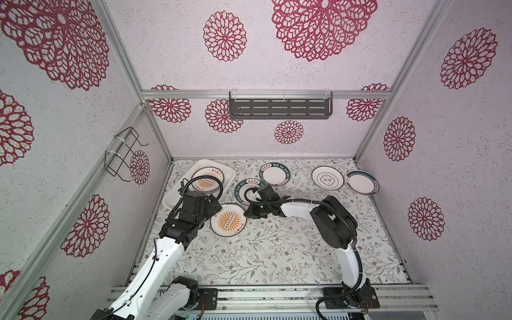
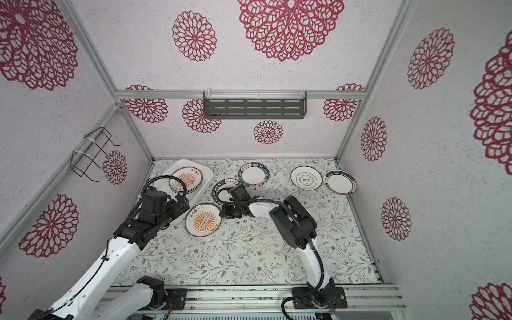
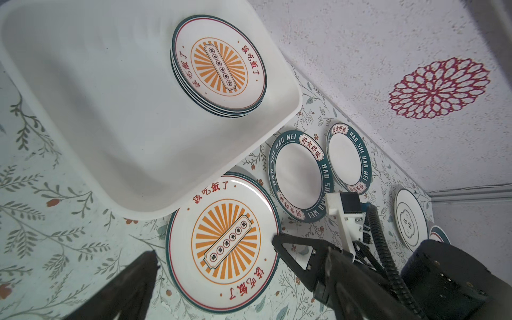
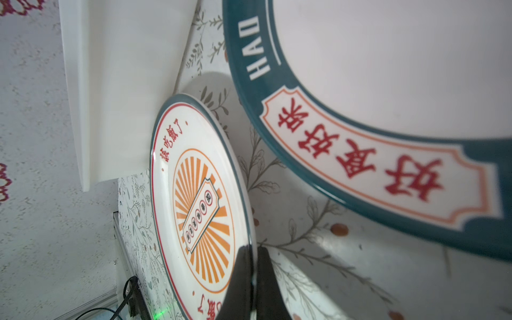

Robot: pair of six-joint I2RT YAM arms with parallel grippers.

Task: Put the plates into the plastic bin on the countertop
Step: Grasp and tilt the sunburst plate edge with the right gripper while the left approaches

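A sunburst plate (image 1: 228, 221) (image 2: 203, 221) lies on the countertop (image 1: 277, 249) beside the plastic bin (image 1: 171, 201). My right gripper (image 1: 247, 214) (image 4: 253, 266) is shut on its rim, one finger above and one below. My left gripper (image 1: 214, 206) (image 3: 241, 257) hangs open over the plate's bin side, holding nothing. A stack of sunburst plates (image 1: 206, 180) (image 3: 219, 66) sits in the bin's far end. Two teal-rimmed plates (image 1: 241, 191) (image 1: 274, 173), a thin-ringed plate (image 1: 327, 177) and one more teal-rimmed plate (image 1: 360, 182) lie further back.
A dark slotted shelf (image 1: 279, 108) hangs on the back wall and a wire rack (image 1: 124, 155) on the left wall. The far right plate leans against the right wall. A metal rail (image 1: 277, 293) with both arm bases runs along the front edge.
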